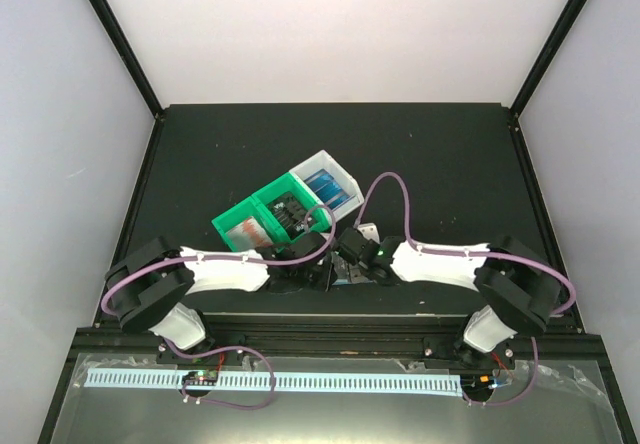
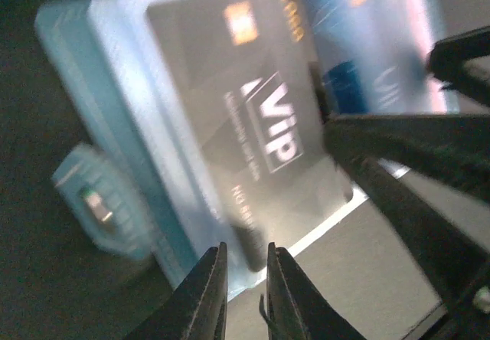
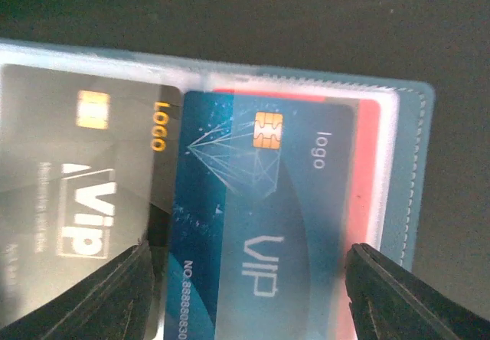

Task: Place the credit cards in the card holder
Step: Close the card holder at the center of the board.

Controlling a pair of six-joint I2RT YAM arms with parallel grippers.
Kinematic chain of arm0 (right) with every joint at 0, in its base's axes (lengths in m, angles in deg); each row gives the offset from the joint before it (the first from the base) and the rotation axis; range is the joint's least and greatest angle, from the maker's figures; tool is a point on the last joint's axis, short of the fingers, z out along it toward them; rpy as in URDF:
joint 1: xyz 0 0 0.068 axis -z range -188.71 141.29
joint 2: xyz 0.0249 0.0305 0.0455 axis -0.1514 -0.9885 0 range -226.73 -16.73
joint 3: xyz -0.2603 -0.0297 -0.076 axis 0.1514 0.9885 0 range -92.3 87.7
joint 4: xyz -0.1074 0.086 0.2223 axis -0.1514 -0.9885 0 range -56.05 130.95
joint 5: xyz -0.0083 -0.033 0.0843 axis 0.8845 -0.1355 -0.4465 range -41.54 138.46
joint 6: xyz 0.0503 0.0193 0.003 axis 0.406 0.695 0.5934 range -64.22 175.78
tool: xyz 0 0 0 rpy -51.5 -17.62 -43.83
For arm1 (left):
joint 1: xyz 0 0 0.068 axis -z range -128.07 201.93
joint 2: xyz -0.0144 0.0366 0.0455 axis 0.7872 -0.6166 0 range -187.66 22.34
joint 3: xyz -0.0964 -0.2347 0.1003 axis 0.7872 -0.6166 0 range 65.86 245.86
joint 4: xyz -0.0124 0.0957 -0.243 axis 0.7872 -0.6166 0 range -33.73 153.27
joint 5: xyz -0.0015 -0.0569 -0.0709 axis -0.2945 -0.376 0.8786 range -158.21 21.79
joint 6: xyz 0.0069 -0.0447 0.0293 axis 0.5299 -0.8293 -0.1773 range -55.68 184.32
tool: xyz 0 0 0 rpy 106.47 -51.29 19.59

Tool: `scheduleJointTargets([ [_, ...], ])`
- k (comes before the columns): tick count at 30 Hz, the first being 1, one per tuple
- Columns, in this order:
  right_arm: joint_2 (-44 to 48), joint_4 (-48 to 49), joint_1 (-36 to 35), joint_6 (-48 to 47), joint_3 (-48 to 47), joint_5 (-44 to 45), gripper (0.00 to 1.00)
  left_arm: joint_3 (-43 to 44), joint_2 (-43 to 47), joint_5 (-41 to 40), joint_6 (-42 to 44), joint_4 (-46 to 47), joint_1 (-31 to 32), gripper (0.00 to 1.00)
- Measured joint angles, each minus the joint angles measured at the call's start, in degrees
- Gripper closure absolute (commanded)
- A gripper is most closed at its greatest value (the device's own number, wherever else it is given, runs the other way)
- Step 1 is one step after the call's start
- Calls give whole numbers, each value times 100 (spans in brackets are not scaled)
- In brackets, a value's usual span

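Note:
The teal card holder (image 3: 409,171) lies open on the black table, its snap tab (image 2: 99,202) at the left in the left wrist view. A black VIP credit card (image 2: 253,118) sits in one clear pocket. A blue credit card (image 3: 268,217) lies partly in the other pocket, over a red card (image 3: 369,164). My right gripper (image 3: 249,302) is open, one finger on each side of the blue card. My left gripper (image 2: 246,252) is at the black card's near corner, its jaws a narrow gap apart with nothing clearly pinched. In the top view both grippers meet over the holder (image 1: 345,278).
Two joined green bins (image 1: 262,220) and a white bin (image 1: 345,177) stand just behind the grippers. They hold more cards, with blue ones (image 1: 328,190) in the white bin. The right gripper's dark finger (image 2: 398,137) crosses the left wrist view.

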Motion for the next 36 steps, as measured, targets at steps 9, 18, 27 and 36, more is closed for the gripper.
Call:
scheduleJointTargets([
  [9, -463, -247, -92, 107, -210, 435, 30, -476, 4, 63, -417, 553, -52, 84],
  [18, -553, -588, -144, 511, -356, 739, 35, -680, 140, 42, -540, 730, -52, 82],
  [27, 361, -378, -138, 599, 11, 546, 31, -748, 713, 103, -374, 374, -68, 61],
  [36, 1602, 407, -138, 566, 566, -103, 32, -743, 1582, 72, -295, 205, -140, 56],
])
